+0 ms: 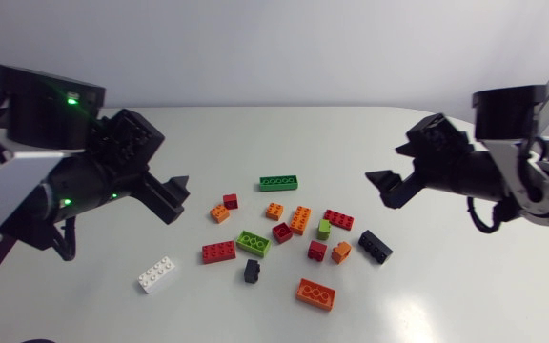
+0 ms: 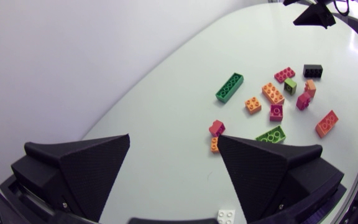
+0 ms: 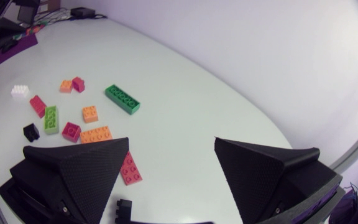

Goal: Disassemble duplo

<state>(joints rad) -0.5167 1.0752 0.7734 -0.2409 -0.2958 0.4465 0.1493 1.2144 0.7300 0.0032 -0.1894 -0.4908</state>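
Several loose duplo bricks lie in the middle of the white table point(image 1: 446, 305). Among them are a long green brick point(image 1: 278, 182), an orange one point(image 1: 300, 219), a lime one point(image 1: 253, 242), a red one point(image 1: 218, 252) and a black one point(image 1: 375, 246). A white brick point(image 1: 157, 274) lies apart at the near left. My left gripper point(image 1: 177, 198) hovers left of the pile, open and holding nothing point(image 2: 173, 162). Right of the pile my right gripper point(image 1: 377, 189) is also open, with nothing held between its fingers point(image 3: 171, 165).
A small dark red brick point(image 1: 230, 201) and a small orange brick point(image 1: 219, 213) lie touching side by side. Another orange brick point(image 1: 315, 293) and a small black piece point(image 1: 252, 272) are nearest the front edge.
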